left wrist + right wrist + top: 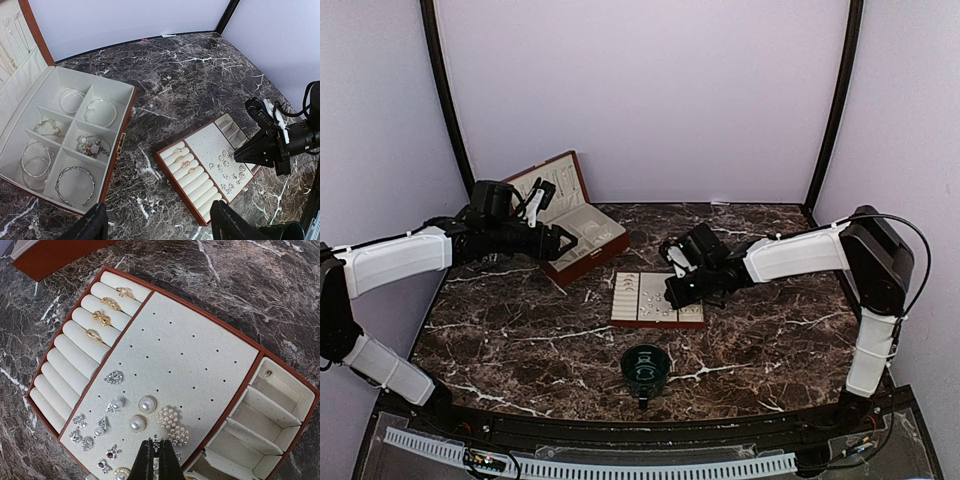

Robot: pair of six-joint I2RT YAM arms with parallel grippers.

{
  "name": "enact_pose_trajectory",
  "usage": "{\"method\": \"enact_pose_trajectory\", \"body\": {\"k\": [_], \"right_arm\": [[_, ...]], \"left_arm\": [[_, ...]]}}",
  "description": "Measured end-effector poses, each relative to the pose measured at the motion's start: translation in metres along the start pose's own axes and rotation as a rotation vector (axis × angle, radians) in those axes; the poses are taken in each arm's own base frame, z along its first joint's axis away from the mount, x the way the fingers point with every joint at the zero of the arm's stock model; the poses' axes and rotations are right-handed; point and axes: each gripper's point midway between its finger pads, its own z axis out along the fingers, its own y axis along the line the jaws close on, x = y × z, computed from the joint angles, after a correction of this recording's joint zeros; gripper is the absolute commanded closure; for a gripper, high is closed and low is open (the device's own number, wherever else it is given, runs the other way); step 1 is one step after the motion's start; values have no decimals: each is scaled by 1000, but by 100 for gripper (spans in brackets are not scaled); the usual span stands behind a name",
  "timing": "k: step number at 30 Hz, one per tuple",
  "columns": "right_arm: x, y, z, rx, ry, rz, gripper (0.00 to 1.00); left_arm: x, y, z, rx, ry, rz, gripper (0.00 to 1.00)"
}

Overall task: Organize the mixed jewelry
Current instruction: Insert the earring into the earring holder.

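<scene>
Cream padding on the tray (210,355) held the mixed jewelry (147,404) part-sorted: four rings (102,317) in its rolls, earrings (136,423) bunched on its pinboard with most holes bare, the right gripper (156,460) closed above them, the left gripper (160,227) spread, well away.

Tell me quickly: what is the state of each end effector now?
Left end effector: open, empty.
Right end effector: closed; whether it holds anything cannot be told.

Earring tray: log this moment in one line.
right gripper: shut, over earring tray | left gripper: open, by jewelry box | rings: four slotted
</scene>
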Motion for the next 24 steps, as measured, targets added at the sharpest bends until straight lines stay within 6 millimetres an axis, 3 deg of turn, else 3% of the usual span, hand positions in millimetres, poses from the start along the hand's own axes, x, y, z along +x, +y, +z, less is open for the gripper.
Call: {"method": "enact_pose_trajectory", "body": {"k": [24], "right_arm": [[0, 3, 1, 21, 12, -27, 100]], "left_arm": [[-3, -1, -1, 1, -6, 2, 28]]}}
